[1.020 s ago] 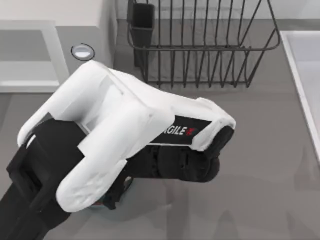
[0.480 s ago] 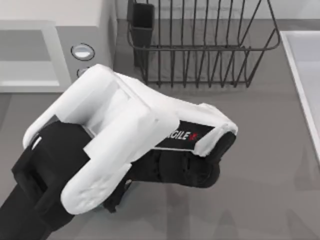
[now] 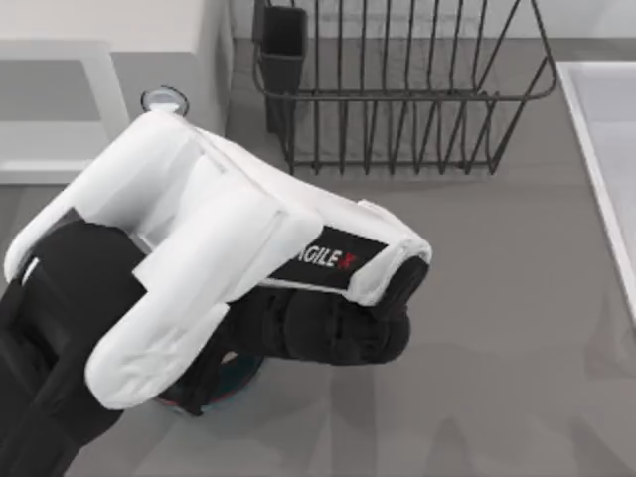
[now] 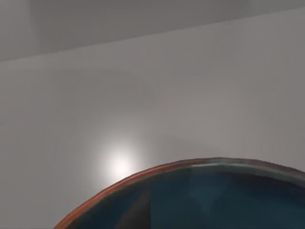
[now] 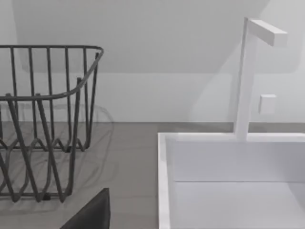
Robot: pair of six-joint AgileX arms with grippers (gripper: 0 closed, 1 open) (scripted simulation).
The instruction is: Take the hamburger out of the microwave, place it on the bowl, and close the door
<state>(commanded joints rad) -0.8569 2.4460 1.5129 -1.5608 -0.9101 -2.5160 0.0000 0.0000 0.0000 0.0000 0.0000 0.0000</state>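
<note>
Left arm (image 3: pixel 199 268) bulky white and black, stretched low across the table's left half

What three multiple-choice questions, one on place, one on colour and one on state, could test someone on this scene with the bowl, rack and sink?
1. Where is the bowl in the top view?
A. Under the left arm, near the table's left
B. Inside the wire rack
C. In the sink

2. What colour is the bowl's rim?
A. White
B. Reddish-brown
C. Green

3. What is in the wire rack?
A. A stack of plates
B. Nothing among its visible bars
C. The bowl

Answers:
1. A, since the bowl peeks out beneath the left arm.
2. B, since the left wrist view shows a reddish-brown edge on teal.
3. B, since only grey table shows between the bars.
</note>
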